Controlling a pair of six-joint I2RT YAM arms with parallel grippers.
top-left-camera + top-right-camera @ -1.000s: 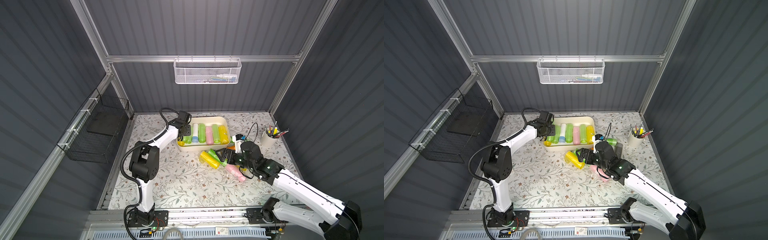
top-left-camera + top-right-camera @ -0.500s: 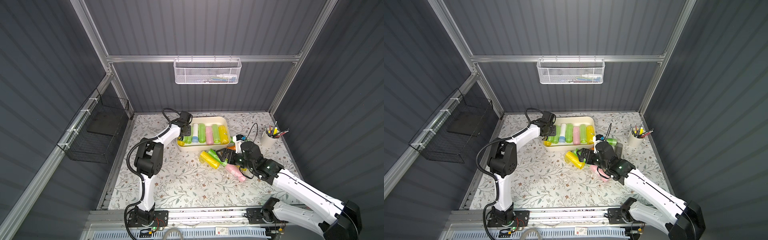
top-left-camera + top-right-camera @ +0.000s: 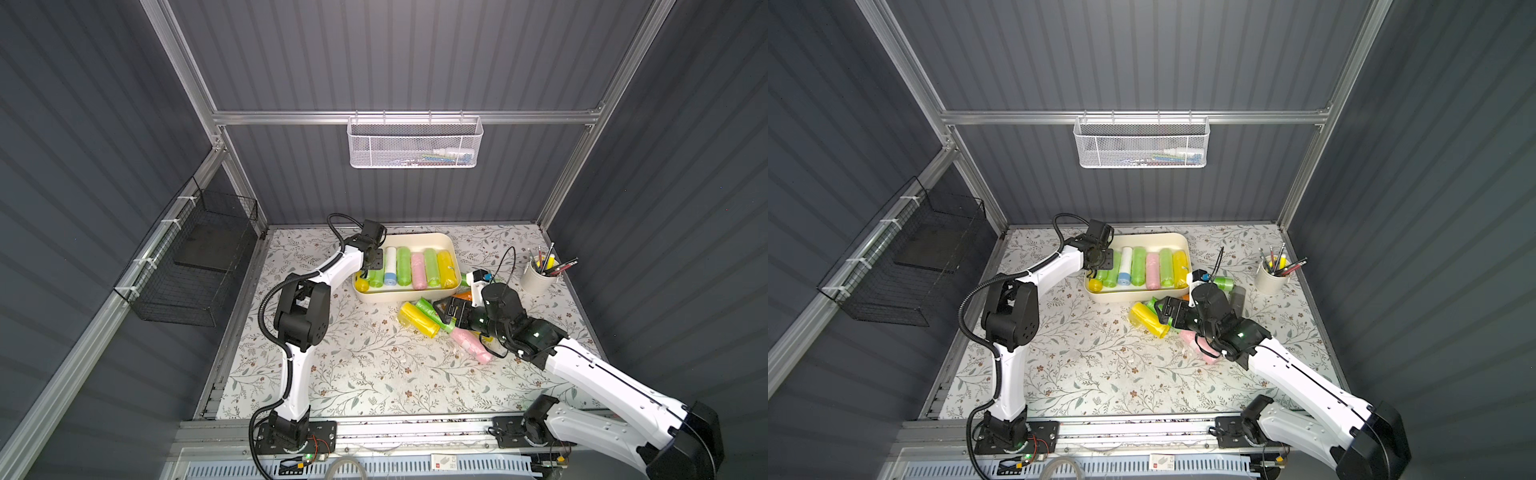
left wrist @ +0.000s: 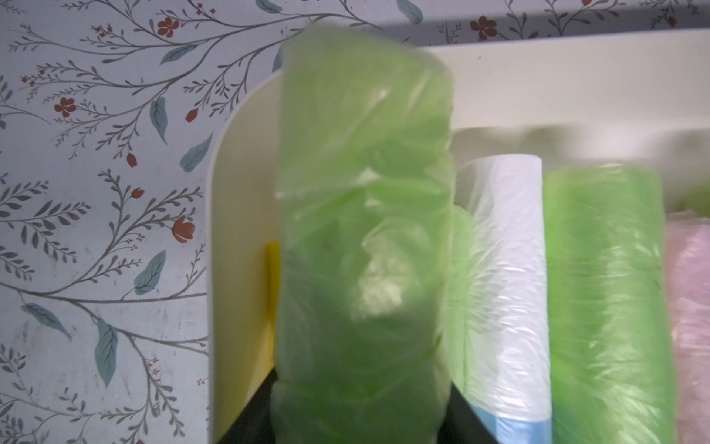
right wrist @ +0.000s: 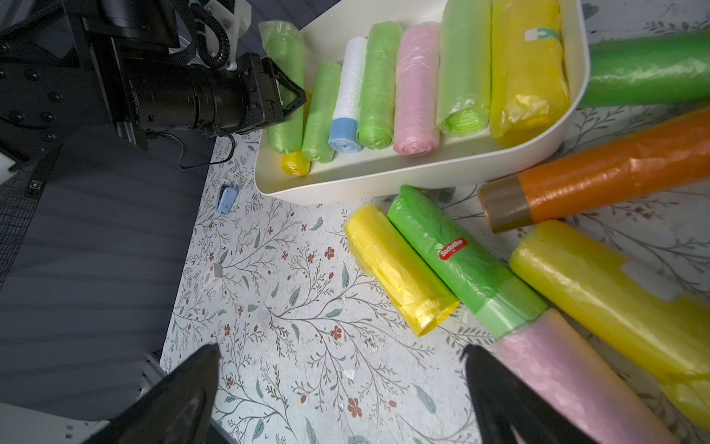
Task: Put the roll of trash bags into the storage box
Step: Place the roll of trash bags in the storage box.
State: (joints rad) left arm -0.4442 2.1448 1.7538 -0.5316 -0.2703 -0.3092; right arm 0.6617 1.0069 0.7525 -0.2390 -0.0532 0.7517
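green roll (image 4: 361, 211): light, soft, slippery; best gripped mid-length.
left gripper (image 4: 361, 423): clamps it over storage box (image 4: 238, 250).
right gripper (image 5: 342, 384): spread, empty.

We note a white mesh basket (image 3: 415, 143) on the rear rail, a black wire basket (image 3: 195, 270), and a pen cup (image 3: 536, 280).

Soft overhead light: in both top views the floral table (image 3: 353, 374) is bright, the walls (image 3: 415, 62) dim, straight lines bowing at the edges. In the left wrist view the light green roll (image 4: 361, 230) blurs from 12 to 6 o'clock; the right wrist view is sharp.
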